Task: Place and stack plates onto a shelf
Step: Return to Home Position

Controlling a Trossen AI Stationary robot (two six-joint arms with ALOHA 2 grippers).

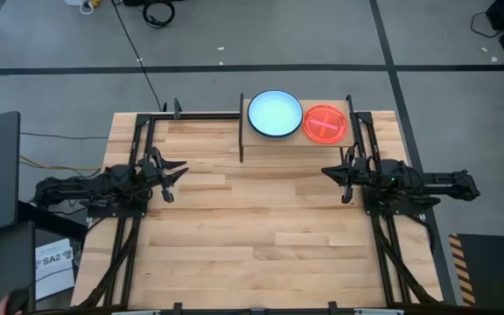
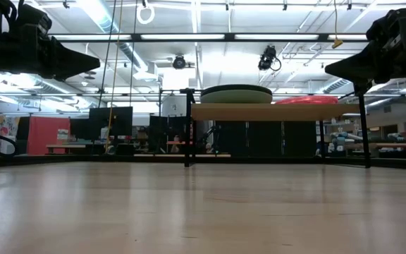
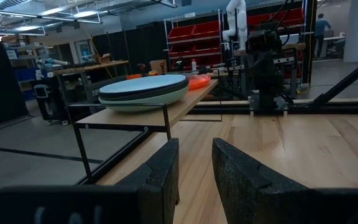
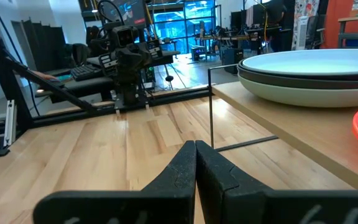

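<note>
The left gripper (image 1: 169, 171) has its fingers slightly parted and empty; the right gripper (image 1: 339, 173) has its fingers pressed together on nothing. Both hover at the sides of the wooden tabletop (image 1: 252, 227), the right one close to the small light-wood shelf (image 2: 259, 112). There a round light blue plastic plate (image 1: 275, 115) and a translucent red plate (image 1: 325, 122) top two stacks. Stacking looks finished; only settling the arms home seems left.

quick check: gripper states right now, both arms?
Left gripper: open, empty, at the left edge of the table.
Right gripper: shut, empty, at the right edge.
</note>
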